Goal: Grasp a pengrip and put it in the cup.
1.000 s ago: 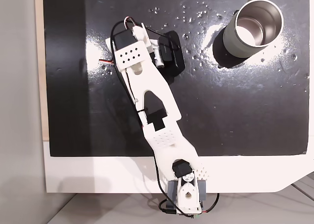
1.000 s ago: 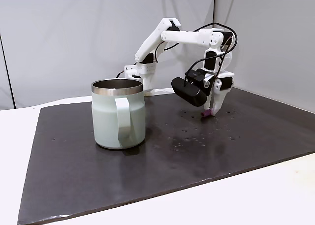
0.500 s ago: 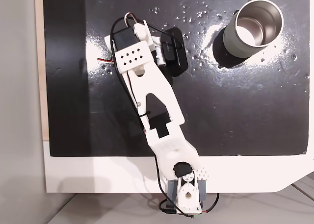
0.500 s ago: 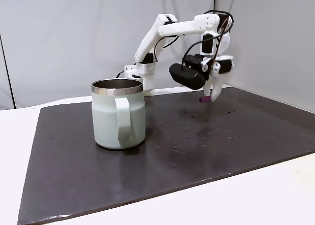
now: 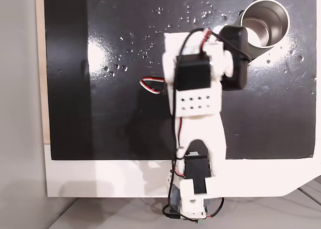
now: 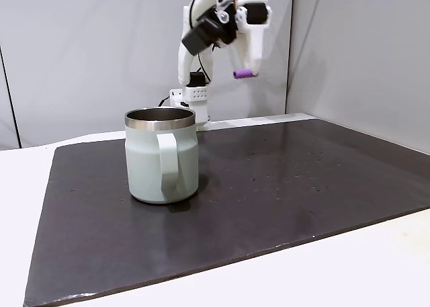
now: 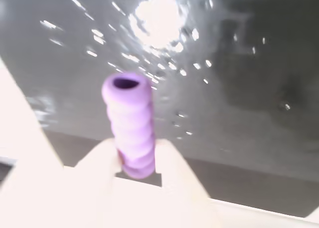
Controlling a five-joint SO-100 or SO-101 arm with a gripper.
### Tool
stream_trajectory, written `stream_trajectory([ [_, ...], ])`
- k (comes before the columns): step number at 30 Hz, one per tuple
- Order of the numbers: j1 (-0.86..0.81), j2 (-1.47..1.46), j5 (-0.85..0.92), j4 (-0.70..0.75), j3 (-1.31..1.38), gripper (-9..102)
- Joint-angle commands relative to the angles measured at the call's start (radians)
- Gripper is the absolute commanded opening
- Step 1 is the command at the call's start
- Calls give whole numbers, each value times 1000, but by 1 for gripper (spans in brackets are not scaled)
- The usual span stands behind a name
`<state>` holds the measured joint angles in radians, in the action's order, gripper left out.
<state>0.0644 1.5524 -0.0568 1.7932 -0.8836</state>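
A black mat [image 5: 281, 119] with a glossy face covers most of a white tabletop [image 5: 100, 181], which shows as a pale band along the lower edge in a fixed view. Bright glare from overhead light pools on the mat, with scattered small specks that may be droplets or dents. In a fixed view the mat [image 6: 282, 206] looks dark brown-grey. Behind the table stand plain grey wall panels [image 6: 87, 52], with a vertical seam [image 6: 293, 48] where two panels meet. A thin wooden strip [image 5: 39, 63] runs along the mat's left edge.
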Motion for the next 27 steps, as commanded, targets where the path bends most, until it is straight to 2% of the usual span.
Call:
stream_trajectory([
  [1, -123, 127, 60, 2, 8, 0],
  [8, -364, 124, 179, -44, 110, 0],
  [13, -448, -5, 213, -67, 253, 0],
  [22, -462, -367, 224, -12, 719, 0],
  [27, -428, -471, 216, -15, 841, 0],
])
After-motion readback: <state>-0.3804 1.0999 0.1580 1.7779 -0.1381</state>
